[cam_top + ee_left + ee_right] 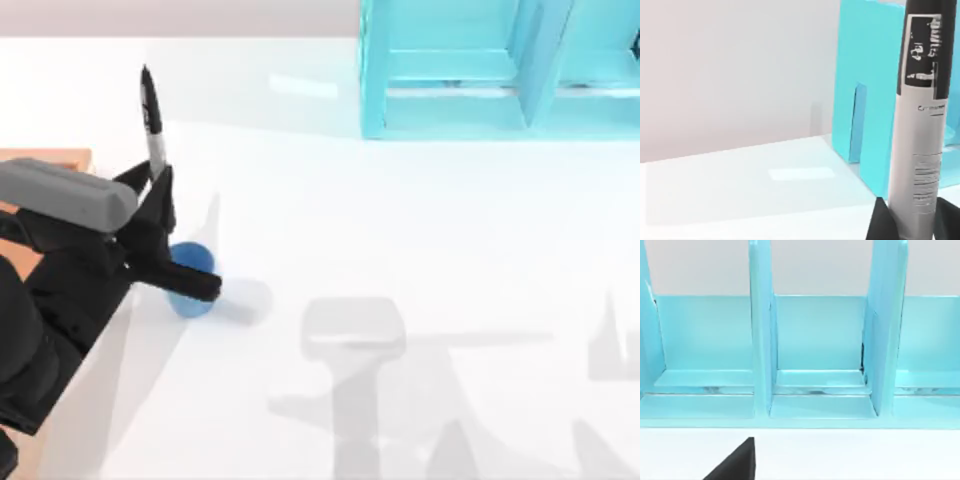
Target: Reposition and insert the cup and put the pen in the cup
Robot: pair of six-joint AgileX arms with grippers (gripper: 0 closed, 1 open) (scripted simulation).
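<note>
While my left arm reaches in from the left edge of the top view, its jaws are closed on the pen [153, 120], gripping the lower part of the barrel so that the capped black end projects well beyond the fingers [160, 195]. My left gripper [165, 230] sits above the left part of the white bench [420, 220], directly over the cup [190, 282], whose blue body is partly hidden behind the lower finger in the top view. I cannot tell from that view whether the cup stands upright or lies on its side, nor whether the gripper touches it. Seen from the left wrist, the pen [920, 125] stands close to the camera, its whitish-grey barrel carrying small print and a black band above, with the dark fingertips [882, 222] clamped against it on either side at its base. Behind the pen in that view is a light-blue rack [865, 100] resting on the bench, well apart from the cup. From above, the rack [450, 70] occupies the far right part of the bench. From the right wrist, the rack [815, 350] shows upright dividers forming open compartments, and one dark fingertip of my right gripper [737, 462] shows at the frame edge; I cannot tell the state of the right jaws.
</note>
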